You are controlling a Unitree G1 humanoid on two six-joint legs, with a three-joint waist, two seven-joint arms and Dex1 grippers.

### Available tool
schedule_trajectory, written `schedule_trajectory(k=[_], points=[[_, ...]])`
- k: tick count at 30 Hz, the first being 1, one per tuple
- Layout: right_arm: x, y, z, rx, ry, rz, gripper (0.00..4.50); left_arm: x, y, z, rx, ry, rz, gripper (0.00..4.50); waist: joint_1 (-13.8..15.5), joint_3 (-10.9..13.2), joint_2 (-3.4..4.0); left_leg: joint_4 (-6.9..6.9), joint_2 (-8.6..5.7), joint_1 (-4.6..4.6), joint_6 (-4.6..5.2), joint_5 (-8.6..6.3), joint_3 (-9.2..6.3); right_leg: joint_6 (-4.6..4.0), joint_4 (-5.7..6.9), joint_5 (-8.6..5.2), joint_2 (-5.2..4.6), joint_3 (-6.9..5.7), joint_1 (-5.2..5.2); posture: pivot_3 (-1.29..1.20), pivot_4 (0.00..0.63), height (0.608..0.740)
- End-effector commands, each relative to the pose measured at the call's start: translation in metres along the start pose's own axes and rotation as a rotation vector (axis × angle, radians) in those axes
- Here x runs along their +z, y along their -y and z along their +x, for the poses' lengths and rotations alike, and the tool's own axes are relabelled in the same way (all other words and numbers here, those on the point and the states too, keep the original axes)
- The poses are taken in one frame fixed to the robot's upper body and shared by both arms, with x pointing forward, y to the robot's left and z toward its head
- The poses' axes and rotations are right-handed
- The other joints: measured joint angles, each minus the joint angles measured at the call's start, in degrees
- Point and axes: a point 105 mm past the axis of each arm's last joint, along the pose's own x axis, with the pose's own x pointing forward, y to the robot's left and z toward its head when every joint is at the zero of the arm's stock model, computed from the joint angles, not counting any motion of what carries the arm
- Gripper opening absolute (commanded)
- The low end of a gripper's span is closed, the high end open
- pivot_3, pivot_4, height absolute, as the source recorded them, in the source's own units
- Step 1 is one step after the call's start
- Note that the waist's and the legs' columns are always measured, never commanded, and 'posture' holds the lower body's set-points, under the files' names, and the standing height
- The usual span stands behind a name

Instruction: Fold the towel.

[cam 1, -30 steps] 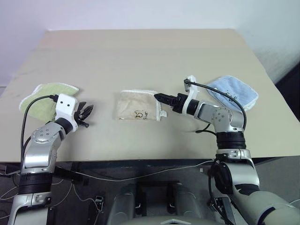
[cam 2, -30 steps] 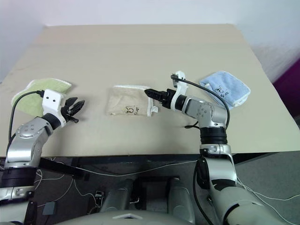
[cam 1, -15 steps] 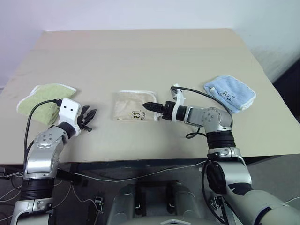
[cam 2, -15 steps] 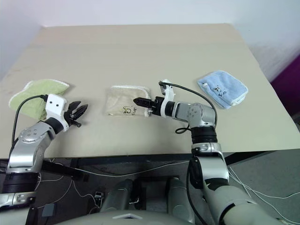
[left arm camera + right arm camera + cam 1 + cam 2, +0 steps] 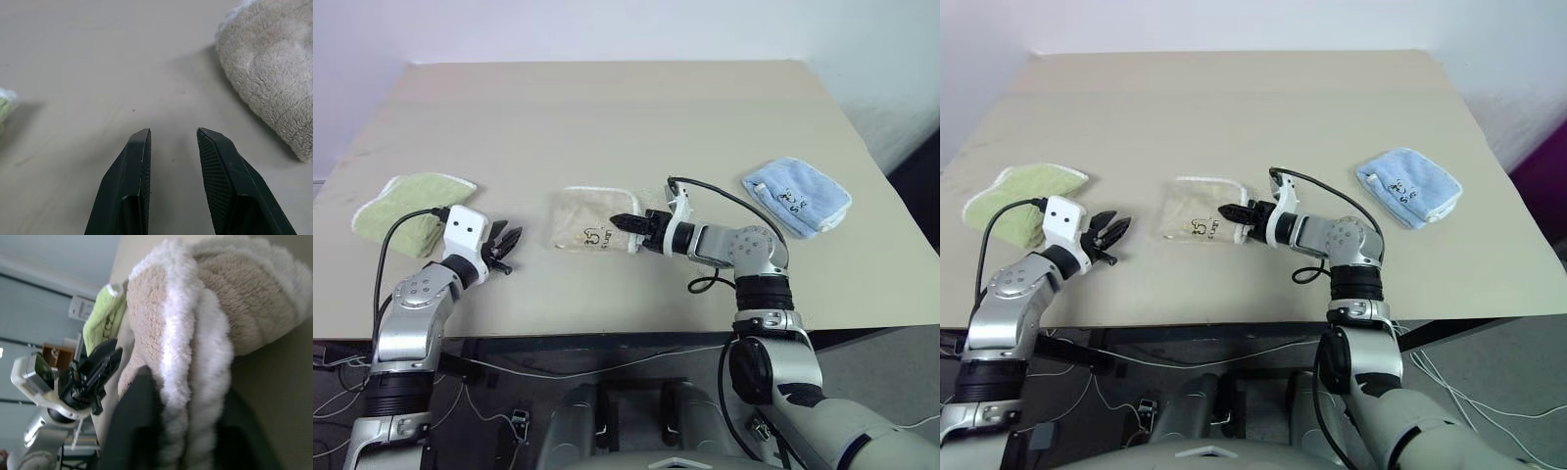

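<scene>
Since the earlier frame, the right gripper [image 5: 625,222] has been brought leftward onto the beige towel [image 5: 590,217] and its jaws are clenched on the white-corded edge. Left gripper [image 5: 506,243] is held with jaws parted and empty above the counter [image 5: 626,117].

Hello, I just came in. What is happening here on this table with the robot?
The robot is grabbing a beige terry towel with white edging lying in the middle of the tan table. Its right end effector has closed on the towel's near right edge. The left end effector hovers open beside the towel, holding nothing. A light green towel and a light blue towel lie off to the sides.
</scene>
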Motion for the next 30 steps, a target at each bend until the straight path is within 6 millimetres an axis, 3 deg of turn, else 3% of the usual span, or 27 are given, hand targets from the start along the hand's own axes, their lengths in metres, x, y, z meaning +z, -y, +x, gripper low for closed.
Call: schedule_trajectory(k=[1,7,9,13,17,21,27,30], points=[[0.016,-0.020,-0.002,0.073,0.065,0.018,0.04,0.016,-0.001,0.000,0.001,0.054,0.027,1.54,0.0,0.0,0.00,0.00,0.00,0.00,0.00,0.00,0.00,0.00,0.00,0.00,0.00,0.00,0.00,0.00,0.150,0.740],[0.062,-0.028,-0.036,0.060,0.291,0.014,0.04,0.015,0.003,0.001,-0.007,0.054,0.020,1.54,0.2,0.0,0.00,0.00,-0.01,-0.01,0.01,0.00,0.00,0.00,0.00,0.00,0.00,0.00,0.01,0.00,0.150,0.740],[0.089,-0.029,-0.060,0.026,0.419,-0.013,0.04,0.015,0.005,0.003,-0.015,0.054,0.015,1.54,0.3,0.0,0.01,0.00,-0.01,-0.01,0.01,-0.01,0.00,0.01,-0.01,0.00,0.00,0.00,0.01,0.00,0.150,0.740],[0.145,-0.026,-0.130,-0.107,0.693,-0.089,0.04,0.014,0.015,0.010,-0.052,0.055,0.005,1.54,0.5,0.0,0.01,0.00,-0.04,-0.03,0.01,0.00,0.00,0.01,-0.02,0.00,-0.03,0.00,0.01,0.00,0.150,0.740],[0.173,-0.002,-0.190,-0.296,0.873,-0.059,0.04,0.016,0.024,0.019,-0.085,0.063,-0.004,1.54,0.3,0.0,0.01,0.00,-0.04,0.00,0.08,-0.03,0.02,0.01,-0.03,0.00,-0.02,0.00,0.03,0.00,0.150,0.740],[0.174,0.037,-0.232,-0.486,0.929,0.046,0.04,0.018,0.033,0.029,-0.119,0.071,-0.011,1.54,0.0,0.0,0.01,0.00,0.00,0.04,0.11,-0.03,0.08,0.02,-0.02,-0.01,0.03,0.04,0.04,0.00,0.150,0.740],[0.148,0.091,-0.250,-0.682,0.875,0.166,0.04,0.018,0.042,0.036,-0.154,0.076,-0.014,1.54,0.1,0.0,0.02,0.00,0.03,0.06,0.12,-0.02,0.16,0.03,-0.01,-0.01,0.06,0.13,0.03,0.00,0.150,0.740],[0.144,0.099,-0.254,-0.707,0.885,0.196,0.04,0.018,0.043,0.037,-0.158,0.078,-0.015,1.54,0.2,0.0,0.02,0.01,0.02,0.06,0.13,-0.03,0.17,0.04,-0.01,0.00,0.04,0.15,0.04,0.00,0.150,0.740]])
